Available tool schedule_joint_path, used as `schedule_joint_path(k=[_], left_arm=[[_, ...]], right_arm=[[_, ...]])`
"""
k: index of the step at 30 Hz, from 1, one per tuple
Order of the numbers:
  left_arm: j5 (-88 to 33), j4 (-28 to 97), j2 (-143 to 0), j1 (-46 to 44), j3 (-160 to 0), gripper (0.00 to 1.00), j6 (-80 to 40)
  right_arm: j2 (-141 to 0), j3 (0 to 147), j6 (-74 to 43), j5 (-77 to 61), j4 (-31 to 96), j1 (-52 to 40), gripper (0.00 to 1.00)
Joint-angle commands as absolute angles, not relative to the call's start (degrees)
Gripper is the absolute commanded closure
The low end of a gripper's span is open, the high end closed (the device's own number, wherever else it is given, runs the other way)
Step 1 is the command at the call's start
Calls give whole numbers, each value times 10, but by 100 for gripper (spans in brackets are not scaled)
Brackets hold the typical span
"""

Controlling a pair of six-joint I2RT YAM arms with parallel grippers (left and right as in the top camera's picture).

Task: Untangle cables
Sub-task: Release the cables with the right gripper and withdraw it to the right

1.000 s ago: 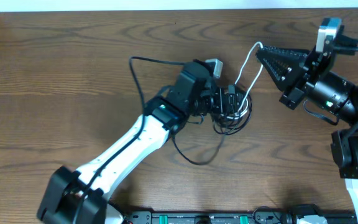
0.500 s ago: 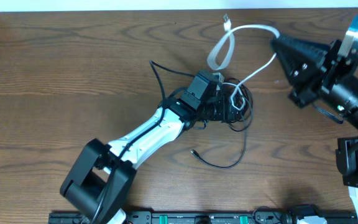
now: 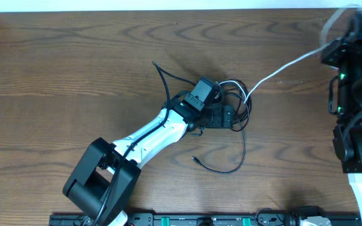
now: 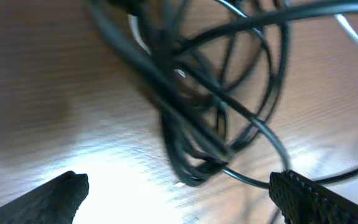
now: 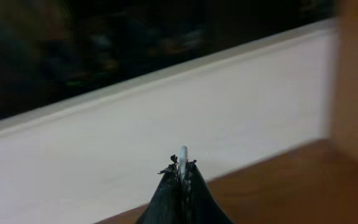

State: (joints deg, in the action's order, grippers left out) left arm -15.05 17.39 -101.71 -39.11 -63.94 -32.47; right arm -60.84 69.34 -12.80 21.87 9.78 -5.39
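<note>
A tangle of black cables (image 3: 239, 112) lies mid-table, with one tail ending in a small plug (image 3: 195, 159). My left gripper (image 3: 225, 117) hovers right over the tangle. In the left wrist view it (image 4: 185, 194) is open, both fingertips (image 4: 64, 190) astride the blurred black coils (image 4: 219, 118) without touching them. The white cable (image 3: 281, 68) stretches taut from the tangle to the top right corner. There my right gripper (image 3: 351, 28), blurred, holds it. In the right wrist view it (image 5: 182, 171) is shut on the white cable (image 5: 183, 154).
The wooden table's far edge (image 3: 168, 9) meets a white wall. A black rail (image 3: 200, 220) runs along the near edge. The right arm's base (image 3: 360, 144) stands at the right side, and the left arm's body (image 3: 149, 138) crosses the lower middle.
My right gripper has swung up and to the right with the white cable, pulling its loop out into a straight line. The left arm shifted right over the tangle, then held still.
</note>
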Motion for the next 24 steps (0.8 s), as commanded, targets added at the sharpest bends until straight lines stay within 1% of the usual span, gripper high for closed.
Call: schedule_joint_path(k=[1,6,7,8,9,11,14,16,20,24], left_arm=[[-96,179,-1018,-392,-640,2,-311],[-96,183,-1018,-392,-640,2,-311],[-96,185,-1018,-392,-640,3,-311],[-95,187,-1018,-392,-640,7,-310],[-91,189,-1018,-392,-640,14,-310],[-71,196,-1018,-392,-640,35,-311],[-45,207,-1018,-392,-640,69,-310],[-28,216,-1018,-392,-640,92,-310],[32,244,-1016,-390,-640,92,-309],[35,260,-1010,-382,-640,92,-302]], right_arm=[[-608,698,-109,352,149,-52,99],[-635,698,-204,496,253,-48,98],[-642,698,-226,515,276,-44,98],[-648,698,-243,525,296,-39,98],[-655,698,-260,526,316,-31,98],[-666,698,-297,523,350,-12,97],[-680,698,-340,496,391,22,96],[-687,698,-349,451,405,48,96],[-694,698,-349,347,410,95,94],[-694,698,-331,175,407,108,83]])
